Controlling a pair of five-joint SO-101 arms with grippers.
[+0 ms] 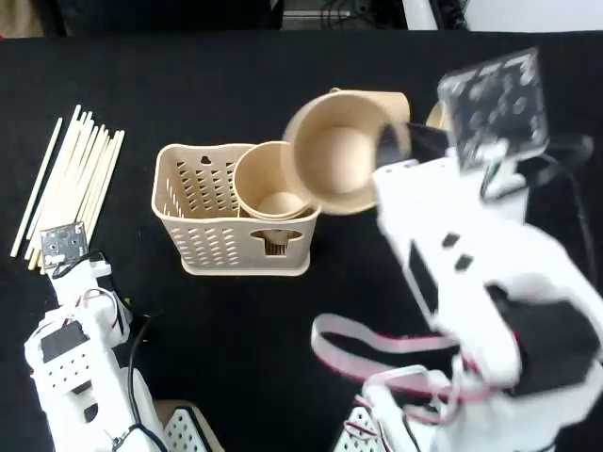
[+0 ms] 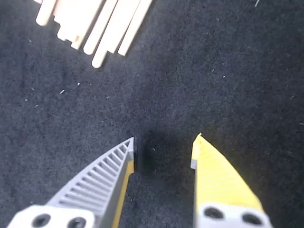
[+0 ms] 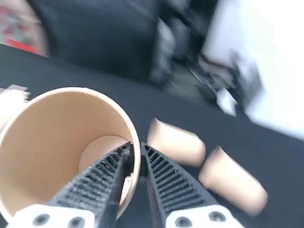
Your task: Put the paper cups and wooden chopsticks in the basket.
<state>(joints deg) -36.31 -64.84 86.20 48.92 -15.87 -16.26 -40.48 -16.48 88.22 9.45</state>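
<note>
A beige slotted basket (image 1: 203,247) stands left of centre with one paper cup (image 1: 273,188) upright inside it. My right gripper (image 3: 136,148) is shut on the rim of a second paper cup (image 3: 57,142), one finger inside and one outside. In the high view this held cup (image 1: 339,160) hangs tilted over the basket's right end. Two more cups (image 3: 175,142) (image 3: 232,183) lie on their sides on the cloth beyond. Wooden chopsticks (image 1: 71,179) lie bundled at the far left. My left gripper (image 2: 164,142) is open over bare cloth, just short of the chopstick ends (image 2: 90,23).
The table is covered in black cloth (image 1: 236,377). The right arm (image 1: 480,282) takes up the lower right of the high view, and the left arm (image 1: 75,348) stands at the lower left. Dark furniture stands behind the table's far edge.
</note>
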